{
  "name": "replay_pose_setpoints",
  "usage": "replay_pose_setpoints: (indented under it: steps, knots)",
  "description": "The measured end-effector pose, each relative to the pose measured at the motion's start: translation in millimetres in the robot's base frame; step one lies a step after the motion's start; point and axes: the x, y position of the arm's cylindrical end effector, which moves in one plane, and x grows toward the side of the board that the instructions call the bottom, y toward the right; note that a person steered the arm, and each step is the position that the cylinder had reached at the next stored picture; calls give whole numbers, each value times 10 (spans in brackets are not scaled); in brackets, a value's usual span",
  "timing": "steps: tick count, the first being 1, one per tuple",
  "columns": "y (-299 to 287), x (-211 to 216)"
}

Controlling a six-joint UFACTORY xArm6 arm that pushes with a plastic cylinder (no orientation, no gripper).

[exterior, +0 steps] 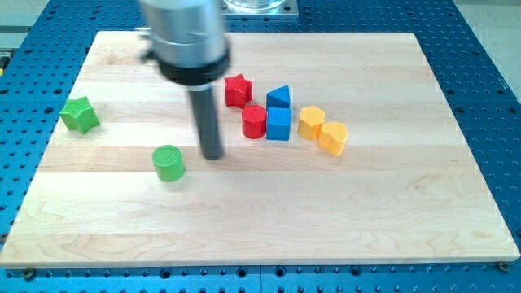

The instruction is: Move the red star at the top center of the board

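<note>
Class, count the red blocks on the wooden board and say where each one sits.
2. The red star sits near the view's top centre, right of my tip. The red cylinder sits just below it, touching the blue cube. The rod could hide another.

A: Arm pose?
B: Grey metal cylinder housing (186, 37) up top, blurred; straight dark rod (206, 118) hangs approx. vertical below it.
A: My tip (212, 155)?
B: Down at board lvl.

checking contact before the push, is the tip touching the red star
No, my tip sits apart from the red star, lower and toward the view's left, nearer the green cylinder.
</note>
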Motion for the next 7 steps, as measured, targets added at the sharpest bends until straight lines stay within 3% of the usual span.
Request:
replay_pose_setpoints:
  steps: [1, 2, 3, 4, 5, 6, 7]
  knots:
    - [-370, 542]
    - [-1304, -99]
    - [-1624, -187]
    - [-1077, 20]
    - [-1324, 18]
    - [-2598, 5]
    - [-1602, -397]
